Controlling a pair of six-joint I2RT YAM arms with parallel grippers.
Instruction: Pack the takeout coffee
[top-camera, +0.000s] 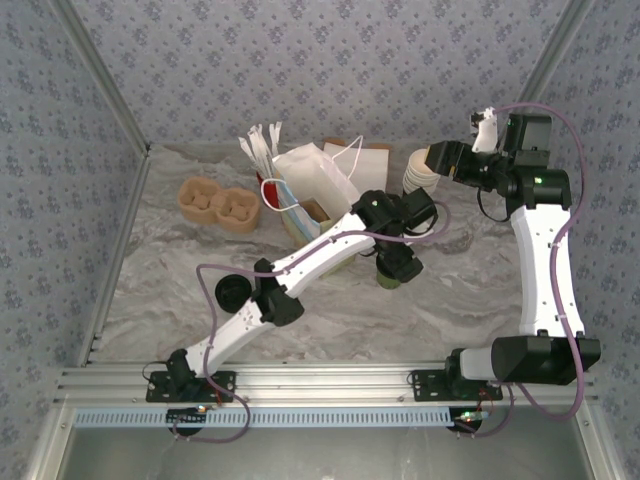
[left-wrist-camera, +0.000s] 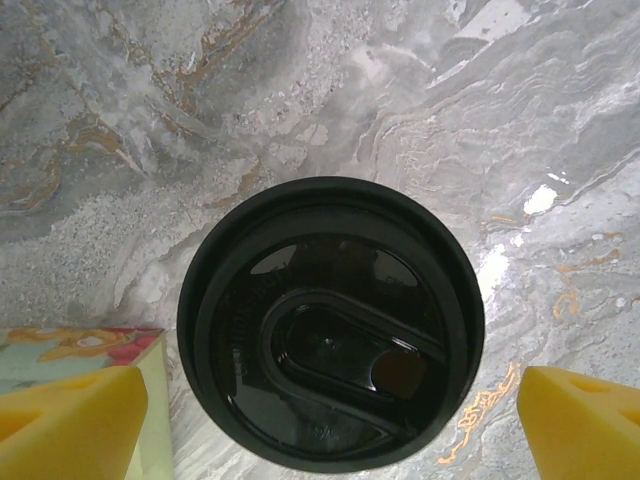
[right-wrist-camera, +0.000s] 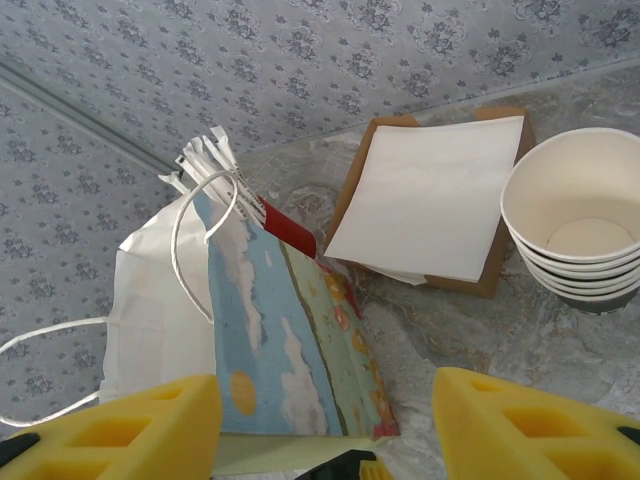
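The takeout coffee (left-wrist-camera: 330, 320) is seen standing on the desk (top-camera: 400, 330) directly beneath the left jaws, centred between the two yellow pads (left-wrist-camera: 70, 420). The left jaws are spread about as wide as they go; a clear gap is left on each side of the lid and nothing is held. The right jaws are held partly apart, with nothing gripped between their pads (right-wrist-camera: 130, 430), to the right of the paper bag (right-wrist-camera: 270, 330).

Several faults can be foreseen:
- If the left jaws are closed at lid height rather than on the cup wall, the lid could be popped off.
- If the cup is squeezed too hard, the paper wall could be dented and coffee spilled.
- A corner of the bag lies just beside one pad of the left jaws and could be snagged as they close or lift.
- The bag could be tipped, or its cord handles caught, when the cup is lowered in.

Counted:
- One lidded cup.
- One bag.
- One loose black lid (top-camera: 232, 290).
- One moulded carrier (top-camera: 220, 205), with two wells.
- One stack of unlidded cups (right-wrist-camera: 575, 215), showing at least four rims.
- One pile of napkins (right-wrist-camera: 430, 195).
- One bundle of wrapped sticks (right-wrist-camera: 205, 155), whose number cannot be told.
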